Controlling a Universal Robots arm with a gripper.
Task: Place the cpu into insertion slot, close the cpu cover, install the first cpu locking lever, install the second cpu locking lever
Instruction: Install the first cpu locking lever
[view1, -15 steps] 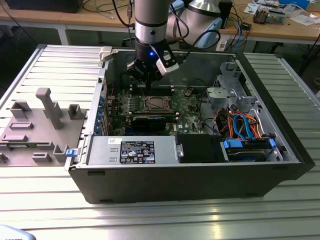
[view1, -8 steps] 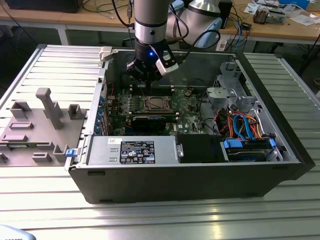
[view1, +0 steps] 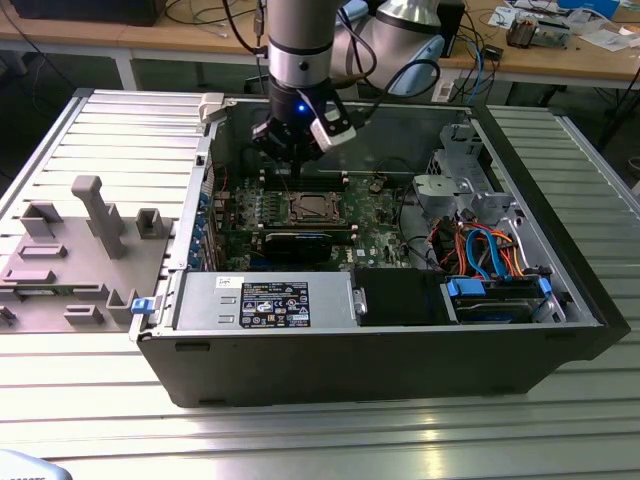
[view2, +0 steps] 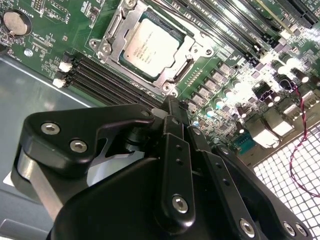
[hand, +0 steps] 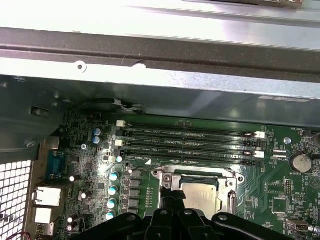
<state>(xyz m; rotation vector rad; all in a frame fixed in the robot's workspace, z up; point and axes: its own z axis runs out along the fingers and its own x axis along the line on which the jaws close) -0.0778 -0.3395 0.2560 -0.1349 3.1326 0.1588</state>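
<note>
Sits flat in the socket (view2: 150, 47), silver chip (view2: 150, 45) face up, on the green board (view2: 240, 65) inside the open computer case (view1: 400, 350). Closed down around the chip, thin metal cover frame (view2: 112, 47), its square window showing the chip's top. Seen too in the first wrist view: chip (hand: 200, 192) partly hidden behind the black tool.

Hangs above the board near the socket, tool (view2: 175, 112), fingers drawn close together with nothing visible between them; in the exterior view, tool (view1: 290, 150) just over the back part of the board, under the grey arm (view1: 300, 40).

Beside the socket, long black memory slots (hand: 190, 145) in a row. Further off, round coin battery (view2: 15, 22) and a cluster of small round capacitors (hand: 114, 195).

Inside the case, toward the exterior view's right, a metal drive cage (view1: 450, 190) with orange and blue cables (view1: 490, 250); along the near side, a grey power supply box (view1: 265, 300). On the ribbed worktop (view1: 320, 430), toward the exterior view's left, a grey holder with upright blocks (view1: 80, 250).
</note>
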